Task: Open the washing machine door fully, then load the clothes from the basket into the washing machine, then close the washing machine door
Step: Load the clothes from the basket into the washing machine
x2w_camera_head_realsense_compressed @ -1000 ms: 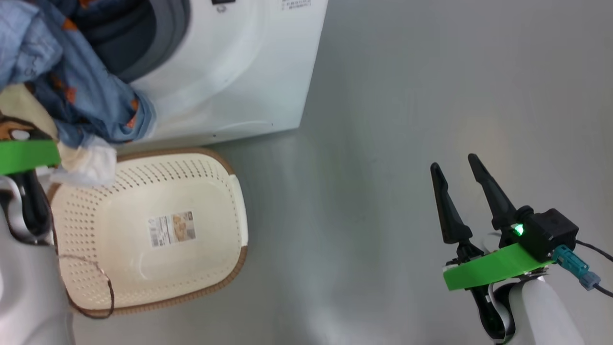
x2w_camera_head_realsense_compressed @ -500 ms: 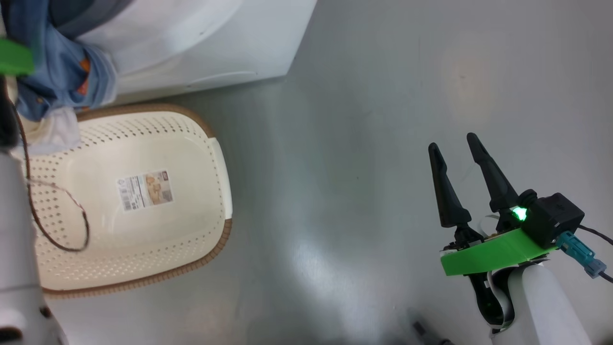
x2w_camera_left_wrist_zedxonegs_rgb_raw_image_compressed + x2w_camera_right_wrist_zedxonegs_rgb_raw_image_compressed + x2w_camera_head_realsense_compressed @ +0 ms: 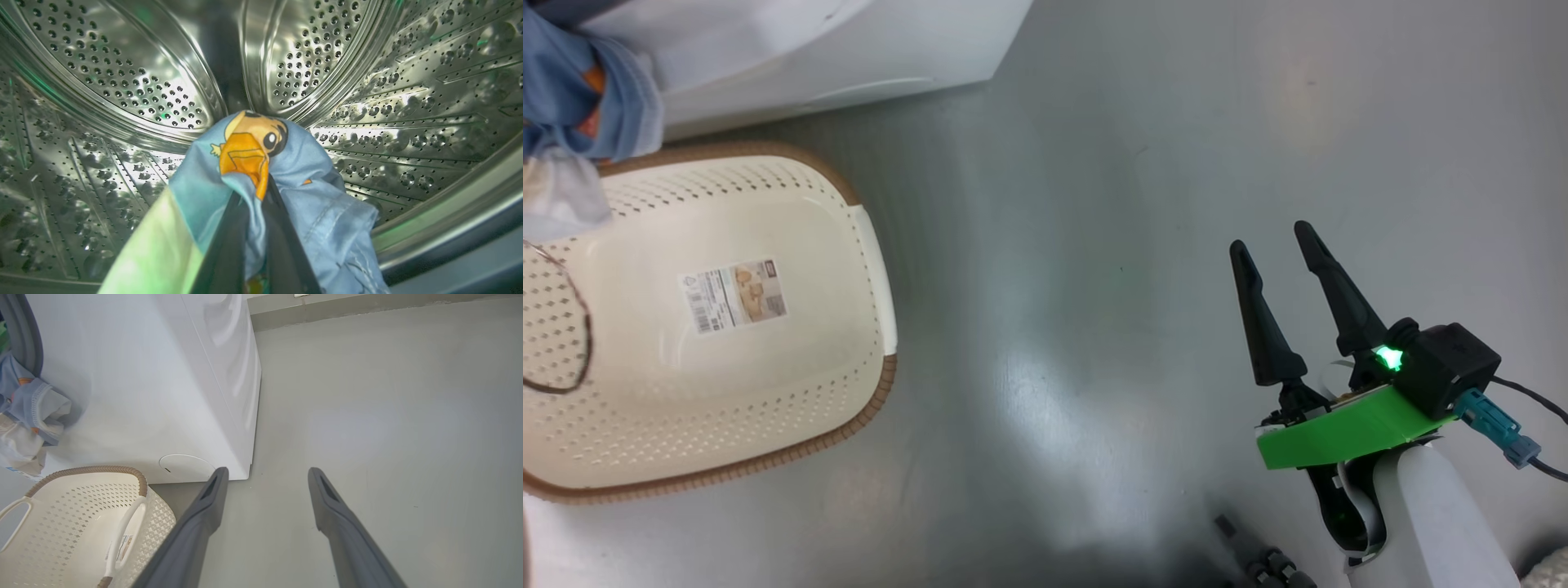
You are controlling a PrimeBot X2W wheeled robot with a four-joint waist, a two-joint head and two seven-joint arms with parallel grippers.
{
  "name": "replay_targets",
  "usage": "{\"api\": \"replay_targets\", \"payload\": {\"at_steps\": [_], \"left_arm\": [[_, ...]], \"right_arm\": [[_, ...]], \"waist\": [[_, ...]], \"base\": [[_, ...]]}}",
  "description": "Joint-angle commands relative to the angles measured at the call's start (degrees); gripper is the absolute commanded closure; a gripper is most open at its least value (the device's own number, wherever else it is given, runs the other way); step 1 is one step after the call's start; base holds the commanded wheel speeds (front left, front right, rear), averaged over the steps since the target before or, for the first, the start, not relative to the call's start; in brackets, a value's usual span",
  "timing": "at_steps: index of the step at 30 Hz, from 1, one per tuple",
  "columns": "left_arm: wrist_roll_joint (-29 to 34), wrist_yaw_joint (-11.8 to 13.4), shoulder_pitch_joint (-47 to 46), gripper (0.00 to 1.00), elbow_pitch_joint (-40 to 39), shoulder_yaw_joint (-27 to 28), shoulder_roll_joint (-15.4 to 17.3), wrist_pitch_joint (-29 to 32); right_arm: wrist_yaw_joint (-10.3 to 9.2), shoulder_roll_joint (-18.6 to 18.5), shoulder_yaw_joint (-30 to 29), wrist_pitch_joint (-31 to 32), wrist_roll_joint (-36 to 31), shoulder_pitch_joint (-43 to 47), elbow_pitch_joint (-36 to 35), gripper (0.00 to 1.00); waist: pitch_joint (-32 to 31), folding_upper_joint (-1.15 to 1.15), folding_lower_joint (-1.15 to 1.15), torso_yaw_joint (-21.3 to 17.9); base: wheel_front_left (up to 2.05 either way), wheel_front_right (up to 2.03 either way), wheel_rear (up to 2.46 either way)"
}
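In the left wrist view my left gripper (image 3: 255, 200) is shut on the light-blue clothes (image 3: 314, 192), printed with an orange duck figure, inside the perforated steel drum (image 3: 122, 81). More of the clothes (image 3: 572, 106) trail from the washing machine (image 3: 849, 41) opening over the basket's corner. They hang there in the right wrist view too, clothes (image 3: 28, 408) against the white washing machine (image 3: 143, 375). The cream basket (image 3: 768, 384) holds nothing but its label; its rim (image 3: 86, 470) stands beside the machine. My right gripper (image 3: 1271, 235) hovers open over the floor, right gripper (image 3: 267, 473) holding nothing. The washing machine door is out of view.
Grey floor (image 3: 1094, 245) stretches right of the machine and basket. A thin dark cable (image 3: 584, 351) loops over the basket's left side. A round hatch (image 3: 186, 463) sits at the machine's lower corner. A dark part (image 3: 1262, 559) shows at the bottom edge.
The head camera has turned, so machine and basket slid up and left in its picture. The left wrist with the clothes has gone out of it toward the machine. The right gripper stays open.
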Motion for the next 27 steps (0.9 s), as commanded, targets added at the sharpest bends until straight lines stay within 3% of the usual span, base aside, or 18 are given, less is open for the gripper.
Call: {"api": "replay_targets", "payload": {"at_steps": [1,6,11,19,24,26,27], "left_arm": [[-0.61,-0.15,-1.76,1.00,-1.09,-0.38,3.28,-0.42],[-0.84,-0.16,-5.72,1.00,-2.33,-2.36,4.72,-6.35],[0.68,-0.15,-7.95,1.00,-4.27,-3.07,5.54,-8.16],[4.06,0.08,-5.93,1.00,-21.16,0.38,5.96,-8.35],[4.31,-0.02,-3.09,1.00,-18.14,1.54,5.35,-8.36],[4.33,0.00,-3.03,0.00,-15.70,1.87,5.15,-8.36],[4.53,0.16,-3.04,0.00,-14.69,2.06,5.16,-8.36]], "right_arm": [[0.09,-0.05,1.33,-0.27,0.47,1.00,-1.32,0.00],[0.09,-0.05,1.73,-0.27,0.78,1.19,-1.65,0.00],[0.09,-0.05,2.21,-0.27,1.25,1.15,-1.72,0.00],[0.09,-0.05,2.96,-0.27,2.13,0.12,-1.74,0.00],[0.09,-0.05,3.00,-0.27,2.49,-0.36,-1.12,0.00],[0.09,-0.05,2.99,-0.27,2.54,-0.46,-0.95,0.00],[0.09,-0.05,3.00,-0.27,2.56,-0.54,-0.87,0.00]], "waist": [[1.12,-0.01,0.00,-0.42],[2.89,-0.01,0.00,-0.70],[3.75,-0.01,0.00,-1.01],[5.05,-0.01,0.00,-1.74],[4.63,-0.01,0.00,-1.71],[4.45,-0.01,0.00,-1.61],[4.35,-0.01,0.00,-1.58]], "base": [[0.00,0.00,0.00],[0.00,0.00,0.00],[0.00,0.00,0.00],[0.00,0.00,0.00],[0.00,0.00,0.00],[0.00,0.00,0.00],[0.00,0.00,0.00]]}}
